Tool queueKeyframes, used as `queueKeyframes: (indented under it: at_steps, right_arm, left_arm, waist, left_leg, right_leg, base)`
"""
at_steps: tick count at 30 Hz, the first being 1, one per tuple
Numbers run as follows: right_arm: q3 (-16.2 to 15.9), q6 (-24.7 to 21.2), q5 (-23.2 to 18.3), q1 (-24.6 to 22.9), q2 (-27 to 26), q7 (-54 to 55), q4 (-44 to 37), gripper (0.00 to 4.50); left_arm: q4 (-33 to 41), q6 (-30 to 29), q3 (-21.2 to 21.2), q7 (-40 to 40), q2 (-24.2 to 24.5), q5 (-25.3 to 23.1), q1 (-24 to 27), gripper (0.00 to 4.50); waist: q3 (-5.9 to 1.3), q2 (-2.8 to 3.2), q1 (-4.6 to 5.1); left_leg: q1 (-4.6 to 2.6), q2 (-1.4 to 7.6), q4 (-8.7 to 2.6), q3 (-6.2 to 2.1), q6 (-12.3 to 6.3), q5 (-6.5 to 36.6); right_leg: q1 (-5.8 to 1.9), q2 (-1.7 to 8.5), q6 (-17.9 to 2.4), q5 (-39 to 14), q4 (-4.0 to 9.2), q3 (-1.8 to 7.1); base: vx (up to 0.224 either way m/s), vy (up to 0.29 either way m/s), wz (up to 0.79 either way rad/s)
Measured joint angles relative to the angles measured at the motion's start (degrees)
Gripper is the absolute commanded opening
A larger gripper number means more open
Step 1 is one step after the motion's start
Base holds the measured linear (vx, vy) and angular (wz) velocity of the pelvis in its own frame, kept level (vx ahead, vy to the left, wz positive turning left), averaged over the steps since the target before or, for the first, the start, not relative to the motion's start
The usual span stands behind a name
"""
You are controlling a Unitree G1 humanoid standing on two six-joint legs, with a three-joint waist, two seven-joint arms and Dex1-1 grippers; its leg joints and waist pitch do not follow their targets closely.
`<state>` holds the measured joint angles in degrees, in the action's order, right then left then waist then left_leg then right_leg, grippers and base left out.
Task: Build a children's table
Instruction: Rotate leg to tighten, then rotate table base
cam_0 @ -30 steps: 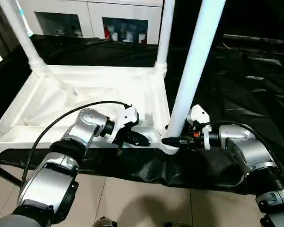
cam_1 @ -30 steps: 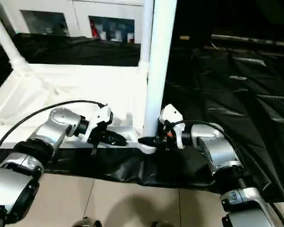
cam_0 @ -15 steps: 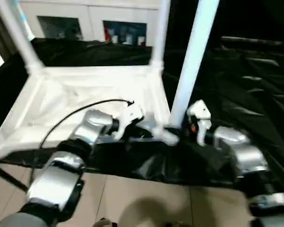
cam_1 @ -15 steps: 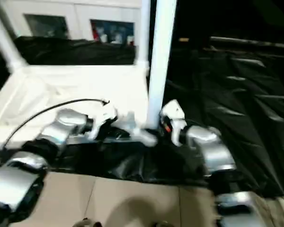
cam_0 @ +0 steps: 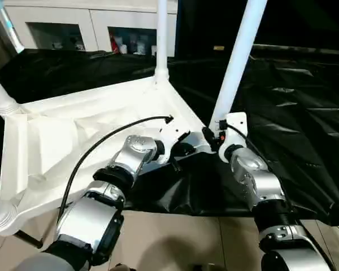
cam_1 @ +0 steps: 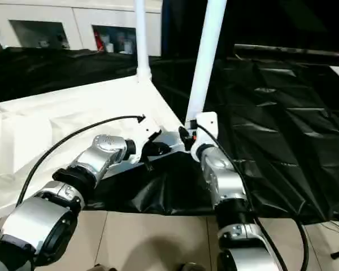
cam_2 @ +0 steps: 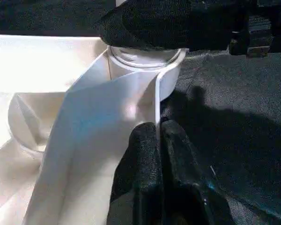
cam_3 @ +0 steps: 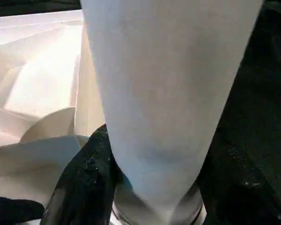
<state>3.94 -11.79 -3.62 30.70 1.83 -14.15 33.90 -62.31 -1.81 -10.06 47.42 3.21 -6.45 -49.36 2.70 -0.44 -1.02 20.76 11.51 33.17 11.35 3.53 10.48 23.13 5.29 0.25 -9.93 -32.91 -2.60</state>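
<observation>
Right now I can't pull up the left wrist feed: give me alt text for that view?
The left gripper is shut on the thin raised rim of the white table top, its two black fingers pinching it just short of a round corner socket. A black finger of the right gripper wraps the base of the leg seated there, and black sheeting lies beside the table.

My head cameras look down over both forearms; my wrist cameras sit close, sharing the corner socket (cam_2: 145,58).
</observation>
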Motion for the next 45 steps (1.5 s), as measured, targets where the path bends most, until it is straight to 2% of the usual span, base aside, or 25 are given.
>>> queueKeyframes:
  at_steps: [2, 3, 6, 9, 13, 16, 18, 21, 25, 29, 31, 34, 35, 40, 42, 44, 45]
  right_arm:
    - [0.0, 0.0, -1.0, 0.0, 0.4, -3.2, 0.0, 2.67]
    - [-0.6, 0.0, -1.0, 0.0, 1.2, -4.8, 0.0, 2.87]
    - [-2.8, -0.1, -1.1, 0.0, 4.5, -12.1, 0.0, 2.87]
    - [-5.1, -0.3, -1.5, -2.4, 9.8, -20.8, -3.5, 2.87]
    - [-6.5, -0.1, -3.6, -7.6, 17.8, -31.3, -11.4, 2.87]
    - [-6.5, -0.5, -5.6, -11.6, 24.9, -39.2, -16.8, 2.87]
    - [-6.7, -0.8, -6.2, -13.4, 26.6, -42.8, -18.4, 2.87]
    - [-7.1, -2.4, -8.0, -17.0, 29.3, -47.7, -21.0, 2.87]
    - [-6.5, -5.2, -10.3, -18.5, 33.0, -50.3, -24.8, 2.87]
    - [-6.0, -6.7, -12.1, -19.4, 33.1, -50.8, -28.1, 2.87]
    - [-6.0, -7.5, -12.6, -19.6, 32.4, -50.8, -29.4, 2.99]
    - [-6.6, -8.2, -13.2, -19.8, 31.0, -50.8, -30.8, 2.99]
    - [-6.9, -8.3, -13.3, -19.9, 30.5, -50.8, -31.0, 2.99]
    - [-10.7, -8.2, -12.2, -18.2, 25.1, -47.3, -28.8, 2.99]
    - [-11.5, -8.0, -11.3, -15.9, 22.5, -45.5, -26.3, 2.99]
    - [-12.2, -7.9, -10.4, -14.6, 21.5, -44.3, -24.8, 2.99]
    - [-12.5, -7.8, -10.0, -13.9, 21.0, -43.6, -23.8, 2.99]
  left_arm:
    - [0.0, 0.6, 0.0, 1.1, 0.8, 0.0, 0.1, 0.0]
    - [0.1, 0.8, -0.2, 1.8, 1.2, 0.0, 0.1, 0.0]
    - [0.5, 3.1, -0.7, 6.0, 3.1, 0.1, 0.5, 0.0]
    - [1.5, 5.0, -1.0, 10.3, 4.4, 0.2, 1.2, 0.0]
    - [1.8, 8.5, -2.3, 14.1, 5.3, 0.0, 1.4, 0.0]
    - [1.1, 10.1, -3.2, 15.5, 5.3, -0.1, 0.9, 0.0]
    - [0.7, 10.3, -3.3, 15.6, 5.7, -0.3, 0.6, 0.0]
    - [0.2, 11.0, -3.4, 16.1, 5.6, -0.8, 0.2, 0.0]
    - [-0.9, 12.9, -3.4, 17.4, 5.9, -0.7, 0.2, 0.0]
    - [-1.6, 14.3, -3.3, 17.1, 5.3, -0.4, 0.2, 0.0]
    - [-1.7, 13.7, -2.9, 16.4, 4.7, 0.1, 0.2, 0.56]
    - [-1.2, 10.7, -0.8, 16.2, 4.1, 2.1, 0.1, 0.62]
    - [-0.9, 9.8, 0.0, 16.0, 4.1, 2.7, -0.1, 0.91]
    - [8.0, 2.1, 2.6, 13.6, 8.2, 4.7, -0.5, 1.17]
    - [14.0, -1.8, 2.7, 14.9, 10.2, 5.3, 1.5, 1.34]
    - [17.8, -4.5, 2.8, 16.1, 11.1, 5.6, 3.7, 1.44]
    - [19.8, -5.9, 2.8, 16.4, 11.7, 5.7, 5.2, 1.63]
  waist:
    - [0.01, 0.0, 0.2]
    - [0.01, 0.0, 0.22]
    - [0.03, 0.02, 0.43]
    - [0.05, 0.13, -0.22]
    - [0.11, 1.23, -1.9]
    - [-0.01, 1.73, -2.88]
    - [-0.01, 1.73, -2.94]
    - [0.07, 2.14, -2.97]
    - [0.07, 2.39, -2.88]
    - [0.04, 2.47, -3.05]
    - [0.08, 2.53, -3.37]
    - [0.08, 2.53, -3.6]
    - [0.08, 2.53, -3.64]
    - [0.13, 2.45, -3.14]
    - [0.12, 2.46, -2.66]
    - [0.12, 2.44, -2.68]
    - [0.14, 2.42, -2.68]
  left_leg:
    - [-0.06, 0.0, -0.12, 0.01, 0.0, 0.0]
    - [-0.09, 0.0, -0.18, 0.01, 0.0, 0.0]
    - [-0.13, 0.02, -0.3, -0.01, 0.0, 0.0]
    - [-0.13, 0.07, -0.38, 0.04, 0.0, 0.0]
    - [0.06, 0.17, -0.41, 0.14, -0.02, 0.0]
    - [0.18, 0.18, -0.27, 0.23, -0.44, 0.0]
    - [0.22, 0.25, -0.17, 0.22, -0.48, 0.0]
    - [0.27, 0.29, 0.07, 0.2, -0.43, 0.0]
    - [0.27, 0.29, 0.18, 0.2, -0.17, 0.2]
    - [0.3, 0.3, 0.22, 0.17, -0.17, 0.2]
    - [0.4, 0.31, 0.33, 0.17, -0.18, 0.2]
    - [0.45, 0.31, 0.42, 0.18, -0.19, 0.2]
    - [0.46, 0.31, 0.43, 0.18, -0.2, 0.2]
    - [0.38, 0.34, 0.4, 0.11, -0.17, 0.2]
    - [0.37, 0.34, 0.36, 0.11, -0.15, 0.1]
    - [0.41, 0.34, 0.37, 0.12, -0.15, 0.1]
    - [0.44, 0.33, 0.36, 0.13, -0.15, 0.1]
  right_leg:
    - [0.02, 0.0, 0.0, 0.0, -0.03, 0.0]
    - [0.02, 0.0, 0.0, 0.0, -0.05, -0.01]
    - [0.09, -0.02, 0.0, 0.2, -0.11, -0.07]
    - [0.09, -0.03, -0.3, 0.7, -0.21, -0.09]
    - [0.13, -0.05, -0.2, 0.5, -0.16, -0.15]
    - [0.14, 0.0, -0.4, 0.4, -0.14, -0.17]
    - [0.14, 0.0, -0.4, 0.4, -0.15, -0.26]
    - [0.13, 0.0, -0.4, 0.4, -0.21, -0.29]
    - [0.08, 0.01, -0.4, 0.5, -0.23, -0.25]
    - [0.04, 0.01, -0.4, 0.5, -0.23, -0.28]
    - [0.06, 0.02, -0.4, 0.5, -0.24, -0.28]
    - [0.07, 0.04, -0.4, 0.5, -0.23, -0.27]
    - [0.08, 0.04, -0.4, 0.5, -0.23, -0.27]
    - [0.12, 0.02, -0.4, 0.5, -0.37, -0.34]
    - [0.14, 0.02, -0.4, 0.5, -0.37, -0.35]
    - [0.14, 0.03, -0.4, 0.5, -0.34, -0.35]
    - [0.14, 0.03, -0.4, 0.5, -0.31, -0.35]
  base:
    - [0.0, 0.0, 0.0]
    - [0.0, 0.0, 0.0]
    - [0.0, 0.0, 0.0]
    - [0.019, -0.004, 0.02]
    - [0.055, -0.004, 0.03]
    - [0.0, 0.0, 0.0]
    - [0.0, 0.0, 0.0]
    - [0.0, 0.0, 0.0]
    - [0.0, 0.0, 0.0]
    - [0.0, 0.0, 0.0]
    - [0.0, 0.0, 0.0]
    - [0.0, 0.0, 0.0]
    - [0.0, 0.0, 0.0]
    - [0.0, 0.0, 0.0]
    - [0.0, 0.0, 0.0]
    - [0.0, 0.0, 0.0]
    - [0.0, 0.0, 0.0]
